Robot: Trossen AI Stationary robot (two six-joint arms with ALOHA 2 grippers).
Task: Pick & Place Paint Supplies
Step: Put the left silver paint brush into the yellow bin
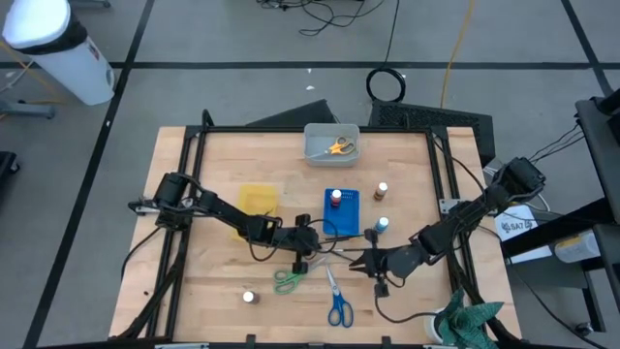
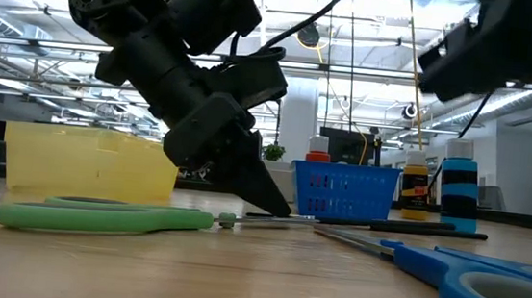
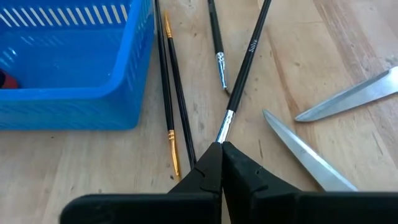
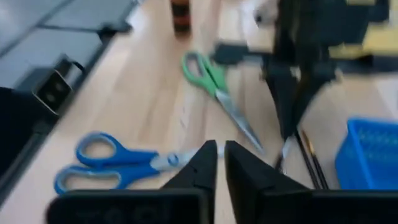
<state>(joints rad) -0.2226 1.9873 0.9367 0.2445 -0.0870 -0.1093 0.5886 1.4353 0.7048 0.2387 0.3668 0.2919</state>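
Observation:
My left gripper (image 1: pixel 310 254) (image 3: pixel 221 149) is shut at the tip of a thin dark brush (image 3: pixel 247 56) lying on the table near the blue tray (image 1: pixel 341 213). More brushes (image 3: pixel 168 93) lie beside it. My right gripper (image 1: pixel 362 260) (image 4: pixel 220 155) hovers just right of them, its fingers a narrow gap apart and holding nothing. Green scissors (image 1: pixel 288 281) and blue scissors (image 1: pixel 338 302) lie flat toward the near edge. A white-topped bottle (image 1: pixel 249 298), a brown one (image 1: pixel 383 191) and a blue one (image 1: pixel 383 226) stand on the table. A red bottle (image 1: pixel 336 197) stands in the blue tray. My left gripper pinches the brush at its metal ferrule end (image 3: pixel 225 124), only between the very fingertips. The fingers slant down from the table's left and lie roughly along the brush. The shaft (image 2: pixel 375 226) lies level at table height, stretching away from the fingertips.
A grey bin (image 1: pixel 331 153) at the far edge holds yellow scissors (image 1: pixel 338 146). A yellow tray (image 1: pixel 258 202) sits left of the blue tray. The scissor blades (image 3: pixel 298 149) lie close to my left gripper. A green cloth (image 1: pixel 472 320) sits at the near right corner.

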